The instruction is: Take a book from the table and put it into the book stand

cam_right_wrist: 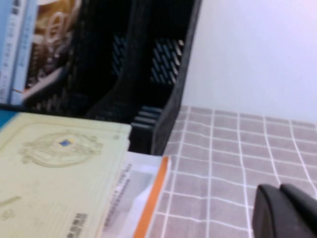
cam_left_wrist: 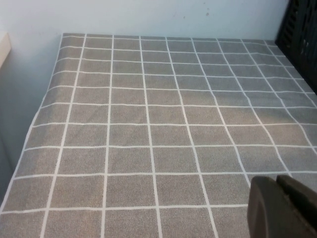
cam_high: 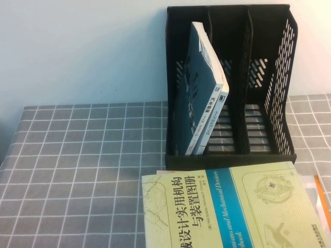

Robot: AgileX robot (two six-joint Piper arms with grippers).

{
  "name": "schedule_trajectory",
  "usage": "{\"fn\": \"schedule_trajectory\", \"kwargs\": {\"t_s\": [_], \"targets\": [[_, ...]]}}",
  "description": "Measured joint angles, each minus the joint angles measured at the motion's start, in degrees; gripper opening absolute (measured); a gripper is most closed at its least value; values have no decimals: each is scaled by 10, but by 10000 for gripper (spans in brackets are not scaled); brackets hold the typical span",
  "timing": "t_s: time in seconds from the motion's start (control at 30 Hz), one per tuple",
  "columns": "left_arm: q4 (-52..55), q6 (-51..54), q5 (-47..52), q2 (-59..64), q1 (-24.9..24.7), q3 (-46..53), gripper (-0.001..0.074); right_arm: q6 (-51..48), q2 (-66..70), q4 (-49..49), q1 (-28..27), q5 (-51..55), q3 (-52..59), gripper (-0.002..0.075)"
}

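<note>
Setting: pale blue-white wall behind the table (cam_high: 77, 150), whose grey cloth carries thin white grid lines.
Book: the book (cam_high: 204, 98) stands in the leftmost compartment of the book stand (cam_high: 279, 77), tilted, its top leaning against the first divider and its dark teal cover facing the stand's left wall; a second thin volume appears to stand just beside it in the same compartment.
Book writing: the white spine carries small Chinese print, too fine to read.
Book stand: black, three upright compartments, slotted walls and floor, at the back of the table against the wall; middle and right compartments hold nothing visible.
Yellow-green book (cam_high: 227, 212): lies flat just in front of the stand's open side, blue band across it, black Chinese title ending 实用机构与装置图册, English fragment "and Mechanical Devices".
Underneath: an orange-edged white book (cam_right_wrist: 143, 198) pokes out on the right side of the yellow-green one.
Open room: left of the stand the cloth runs bare to the table's edge.
Left gripper (cam_left_wrist: 285, 208): over the bare cloth left of the stand; only a dark tip shows, finger spread cannot be told.
Right gripper (cam_right_wrist: 287, 213): over the cloth to the right of the flat books, near the stand's right front corner; finger spread cannot be told.
</note>
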Motion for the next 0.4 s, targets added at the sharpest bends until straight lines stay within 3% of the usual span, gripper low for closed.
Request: {"fn": "schedule_trajectory", "kwargs": {"t_s": [0.13,0.4], "targets": [[-3,0,0,0,0,0,-2,66,-5,-36,-32,15,18,-3],[-3,0,0,0,0,0,-2,85,-5,-62,-59,76,19,-3]]}}
